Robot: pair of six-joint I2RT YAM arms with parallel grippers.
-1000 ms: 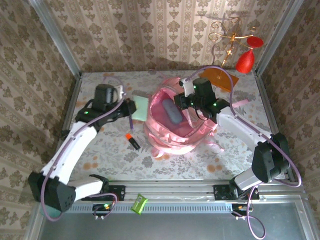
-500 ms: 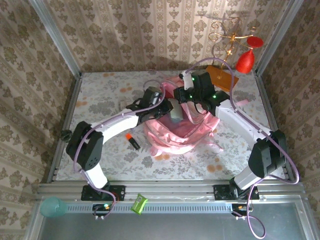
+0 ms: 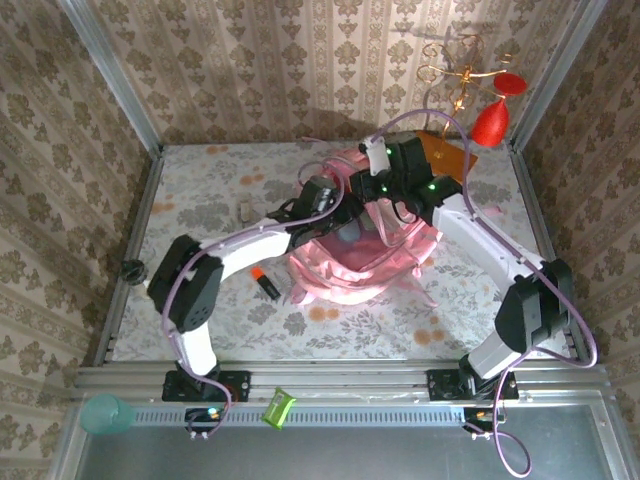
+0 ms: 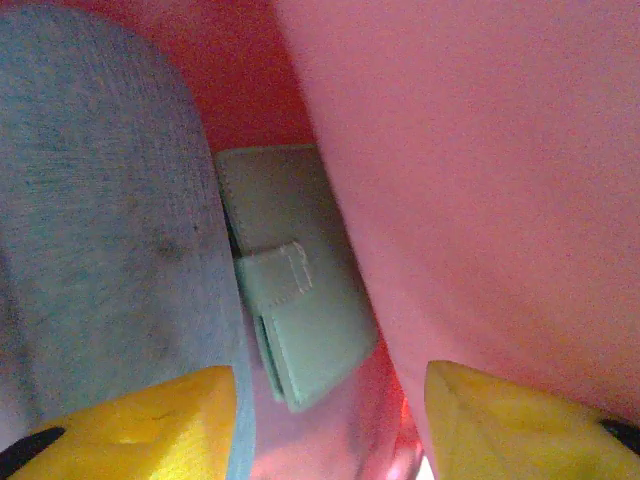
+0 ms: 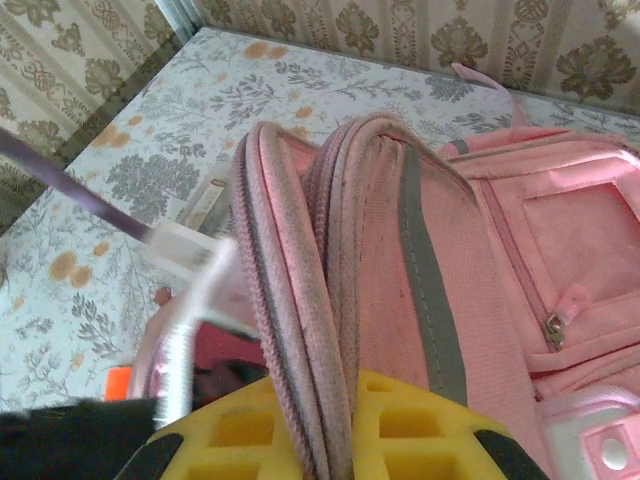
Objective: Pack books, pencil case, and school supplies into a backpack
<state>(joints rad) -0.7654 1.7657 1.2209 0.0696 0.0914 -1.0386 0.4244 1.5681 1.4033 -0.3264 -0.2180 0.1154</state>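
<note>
The pink backpack [image 3: 365, 262] lies open at mid-table. My left gripper [image 3: 337, 212] reaches down into its opening, jaws open and empty [image 4: 325, 425]. Just beyond the fingertips, a mint-green fabric case with a flap [image 4: 295, 315] lies loose on the pink lining. It rests beside the grey-blue pencil case [image 4: 100, 220]. My right gripper [image 3: 384, 186] is shut on the backpack's zip rim [image 5: 330, 300], holding it up between the yellow fingers [image 5: 240, 435]. A short black-and-orange pen [image 3: 265, 283] lies on the table left of the backpack. The books are out of view.
A small pale slim item [image 3: 245, 210] lies at the table's back left. At the back right are an orange flat stand base [image 3: 447, 156] and a red ornament [image 3: 491, 122]. A green object [image 3: 278, 408] and a teal cup [image 3: 100, 412] sit by the near rail.
My left arm swung right from beside the backpack into its opening with the mint-green case. Its jaws then opened and the case dropped inside. The right gripper kept its hold on the rim.
</note>
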